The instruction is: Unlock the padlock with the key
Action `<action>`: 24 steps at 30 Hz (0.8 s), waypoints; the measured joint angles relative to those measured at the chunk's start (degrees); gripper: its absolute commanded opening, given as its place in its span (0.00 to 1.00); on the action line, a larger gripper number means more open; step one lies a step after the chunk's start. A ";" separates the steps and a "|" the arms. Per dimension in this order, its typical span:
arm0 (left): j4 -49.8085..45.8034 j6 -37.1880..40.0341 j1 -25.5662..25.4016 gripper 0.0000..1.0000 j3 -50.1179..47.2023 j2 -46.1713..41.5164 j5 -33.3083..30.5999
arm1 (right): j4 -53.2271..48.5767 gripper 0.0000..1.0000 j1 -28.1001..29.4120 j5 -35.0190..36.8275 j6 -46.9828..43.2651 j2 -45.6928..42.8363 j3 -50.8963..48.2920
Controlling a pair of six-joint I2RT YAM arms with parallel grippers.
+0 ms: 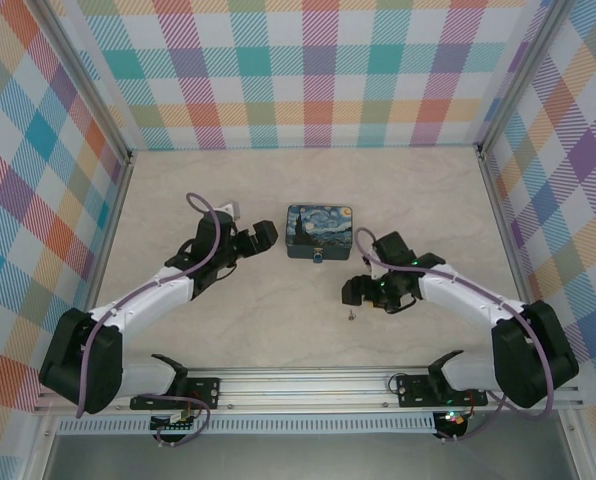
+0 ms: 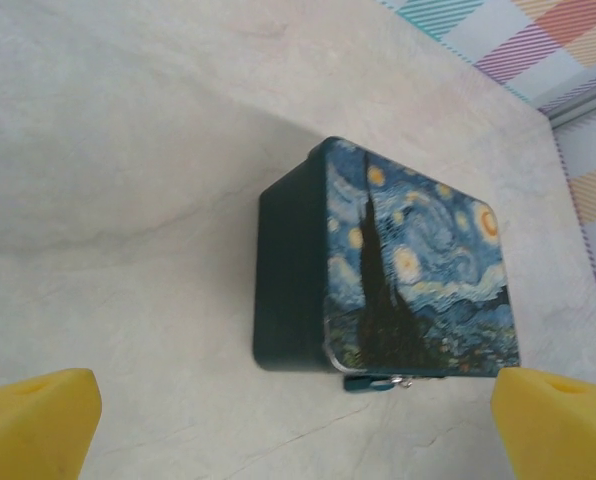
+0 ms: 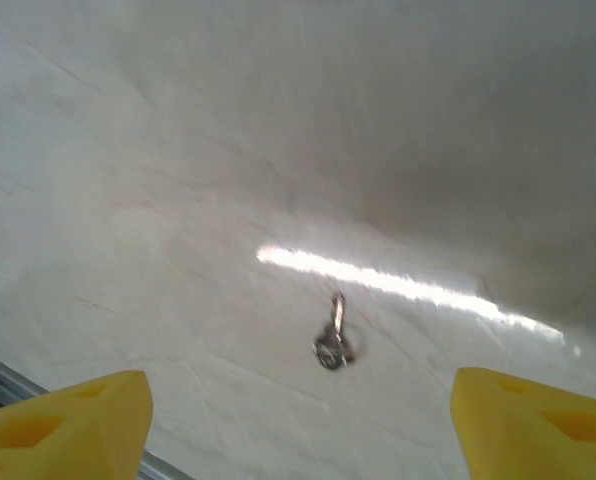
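Right hand (image 3: 300, 428) is spread apart over the worktop (image 3: 178, 150), gripping nothing; we see the key (image 3: 331, 335) lying flat between its tips, just ahead. Left hand (image 2: 298, 425) is also wide apart, with the padlock (image 2: 378, 381) at the tin's (image 2: 418, 270) edge just ahead of it.

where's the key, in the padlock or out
Out: the key lies on the table, well apart from the padlock on the tin.

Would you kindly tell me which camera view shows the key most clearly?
The right wrist view: the key lies close and near centre, its shape distinct. The top external view renders it a mere speck; the left wrist view faces the tin.
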 measured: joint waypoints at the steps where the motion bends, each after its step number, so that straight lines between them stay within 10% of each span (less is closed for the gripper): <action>1: -0.26 0.02 0.00 1.00 -0.24 -0.31 -0.15 | -0.61 0.70 1.07 1.05 0.57 0.81 0.07; 24: -0.90 0.24 1.16 1.00 -2.69 -3.87 -1.40 | -7.28 0.41 12.57 14.97 4.20 16.90 9.64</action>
